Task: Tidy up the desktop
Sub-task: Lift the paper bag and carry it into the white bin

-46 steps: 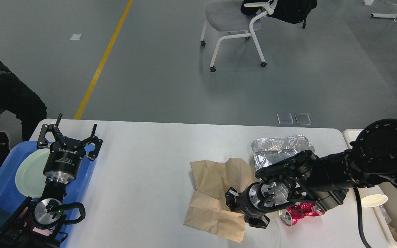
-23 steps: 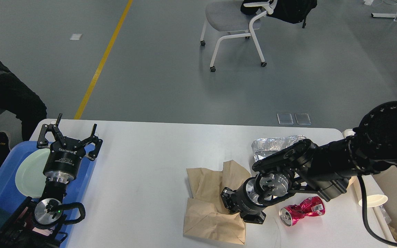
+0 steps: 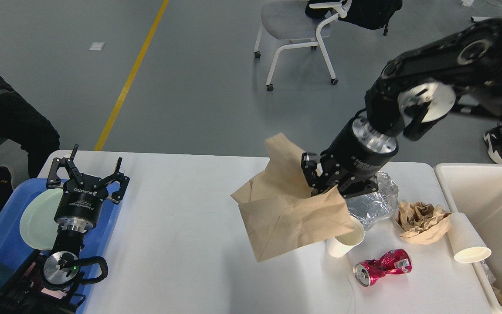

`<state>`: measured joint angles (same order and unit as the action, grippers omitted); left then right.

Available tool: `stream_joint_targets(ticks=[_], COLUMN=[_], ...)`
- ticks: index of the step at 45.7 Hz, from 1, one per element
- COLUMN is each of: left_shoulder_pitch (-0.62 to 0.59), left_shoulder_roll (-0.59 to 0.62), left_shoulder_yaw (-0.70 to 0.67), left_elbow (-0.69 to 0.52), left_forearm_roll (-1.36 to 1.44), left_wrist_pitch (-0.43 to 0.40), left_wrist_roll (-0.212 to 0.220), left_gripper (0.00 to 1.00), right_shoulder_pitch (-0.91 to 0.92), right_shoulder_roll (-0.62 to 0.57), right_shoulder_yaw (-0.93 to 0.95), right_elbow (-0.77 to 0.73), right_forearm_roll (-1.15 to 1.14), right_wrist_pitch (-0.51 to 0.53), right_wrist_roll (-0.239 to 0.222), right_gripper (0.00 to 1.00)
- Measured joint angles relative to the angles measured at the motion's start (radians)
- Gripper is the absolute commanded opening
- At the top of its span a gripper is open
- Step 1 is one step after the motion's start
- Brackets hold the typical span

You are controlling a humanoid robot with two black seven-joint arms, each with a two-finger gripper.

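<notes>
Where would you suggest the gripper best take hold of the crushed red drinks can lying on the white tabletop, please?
Probably across the pinched middle of the crushed red drinks can, coming straight down from above. It lies on its side on the white tabletop, its open end toward the lower left, and the crumpled waist looks narrower than either end, so the gripper fingers should span it there.

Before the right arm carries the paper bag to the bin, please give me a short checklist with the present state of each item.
1. right gripper shut on paper bag: ok.
2. Bag lifted off desktop: ok.
3. bin open at the right: ok.
4. Way clear: not ok, foil and cups stand below.
5. Bag empty: cannot tell.
6. left gripper open, away over blue tray: ok.
</notes>
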<state>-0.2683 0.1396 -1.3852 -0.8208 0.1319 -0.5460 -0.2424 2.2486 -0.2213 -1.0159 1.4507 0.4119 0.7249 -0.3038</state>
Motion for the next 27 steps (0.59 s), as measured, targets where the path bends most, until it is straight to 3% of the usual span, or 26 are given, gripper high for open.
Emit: stream_joint_targets(ticks=[6,10,18,27], left_shoulder_pitch=[0.000,0.000,0.000,0.000], left_shoulder_roll=[0.000,0.000,0.000,0.000], left_shoulder_yaw=[0.000,0.000,0.000,0.000], left_elbow=[0.000,0.000,0.000,0.000], left_forearm_roll=[0.000,0.000,0.000,0.000], left_wrist_pitch=[0.000,0.000,0.000,0.000], left_wrist_roll=[0.000,0.000,0.000,0.000], left_gripper=[0.96,0.96,0.96,0.96], right_shoulder_pitch=[0.152,0.201,0.232,0.235], right_shoulder_roll=[-0.029,-0.034,-0.034,-0.058], right_shoulder_yaw=[-0.104,-0.208,-0.387,-0.483], right_elbow=[0.018,0.019,0.017,-0.005], right_forearm_roll=[-0.092,-0.134,-0.160,-0.156], right_wrist_pitch=[0.155,0.209,0.213,0.152], right_wrist_roll=[0.009,0.067,0.257,0.288], right_gripper=[0.00,0.00,0.00,0.00])
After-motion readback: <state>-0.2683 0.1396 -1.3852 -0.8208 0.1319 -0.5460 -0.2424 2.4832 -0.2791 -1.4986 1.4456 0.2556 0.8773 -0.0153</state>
